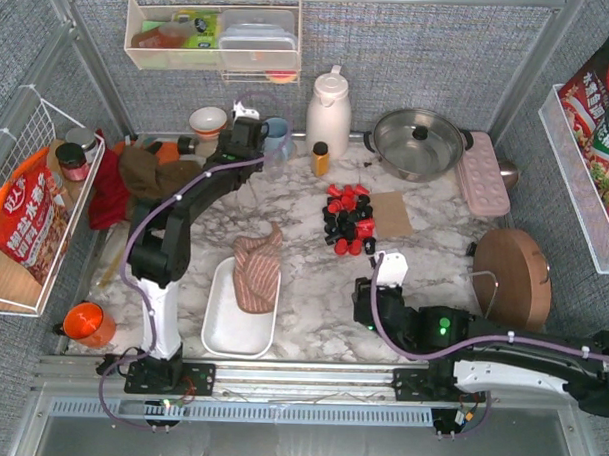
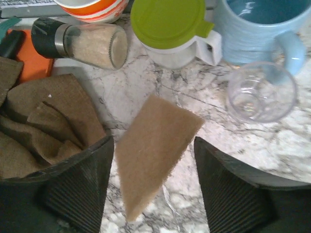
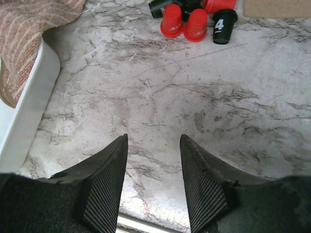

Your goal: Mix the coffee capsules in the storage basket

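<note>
Coffee capsules (image 1: pixel 347 218) lie heaped on the desk (image 1: pixel 312 288) beyond the right fingers (image 3: pixel 104 184), none in the storage basket (image 1: pixel 231 336). Right and left fingers (image 2: pixel 77 184) are parted and empty.

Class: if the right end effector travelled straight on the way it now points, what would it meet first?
The right end effector faces bare marble tabletop, then likely the nearest red coffee capsules; its height above them is unclear.

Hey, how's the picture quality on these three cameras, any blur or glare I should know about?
Top external view: evenly lit, soft shadows, glints on the steel pot lid. Left wrist view: a bit soft, the brown pad fuzzy-edged, reflections in the clear cup. Right wrist view: crisp, the 4 on a black capsule readable.
</note>
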### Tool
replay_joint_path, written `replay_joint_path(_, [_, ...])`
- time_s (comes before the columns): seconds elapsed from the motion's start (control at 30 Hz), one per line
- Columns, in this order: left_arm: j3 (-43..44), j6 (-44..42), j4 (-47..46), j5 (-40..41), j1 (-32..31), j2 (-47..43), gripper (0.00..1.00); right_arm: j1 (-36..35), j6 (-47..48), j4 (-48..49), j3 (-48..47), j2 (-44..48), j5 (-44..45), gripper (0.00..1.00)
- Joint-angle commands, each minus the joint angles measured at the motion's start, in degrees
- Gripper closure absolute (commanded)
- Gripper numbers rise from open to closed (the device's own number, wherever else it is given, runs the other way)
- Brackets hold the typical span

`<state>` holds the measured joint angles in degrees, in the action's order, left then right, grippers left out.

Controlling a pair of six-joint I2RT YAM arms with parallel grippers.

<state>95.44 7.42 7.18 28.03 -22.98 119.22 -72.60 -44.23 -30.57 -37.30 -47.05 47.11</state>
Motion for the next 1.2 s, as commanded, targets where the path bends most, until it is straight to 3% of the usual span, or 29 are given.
replay_joint_path(0.0, [-1.6, 5.5, 1.9, -4.3, -0.3, -5.8, 0.22, 0.5, 1.2, -2.5, 0.4, 2.3, 1.1, 0.48])
replay_joint_path(0.2, [-12.5, 9.9, 6.8, -6.4, -2.7, -21.8, 0.21, 1.0, 4.7, -2.9, -0.7, 2.2, 0.3, 0.48])
replay_joint_path(0.33, [-24.2, 9.5, 2.3, -4.4, -2.4, -30.8, 0.16, 1.3, 7.7, -0.9, -1.8, -0.3, -1.5, 0.47])
replay_joint_path(0.47, [-20.2, 8.0, 7.8, 0.6, -1.3, -30.4, 0.16, 1.6, 9.6, 1.9, -3.3, -4.9, -2.8, 0.47])
replay_joint_path(0.57, [-17.7, 9.0, 14.4, -4.4, -1.4, -31.2, 0.29, 1.7, 9.8, 2.7, -5.1, -9.0, -3.9, 0.47])
replay_joint_path(0.63, [-20.9, 10.0, 16.6, -8.5, -1.9, -34.1, 0.33, 1.7, 9.4, 2.7, -6.5, -11.5, -5.0, 0.47])
replay_joint_path(0.9, [-42.3, 16.7, 16.7, -18.9, -7.6, -51.7, 0.33, 1.7, 9.7, 5.3, -9.1, -17.3, -8.4, 0.47])
replay_joint_path(1.17, [-49.6, 24.7, 14.2, -21.3, -17.0, -57.7, 0.35, 1.7, 9.4, 6.2, -11.1, -22.1, -9.8, 0.47])
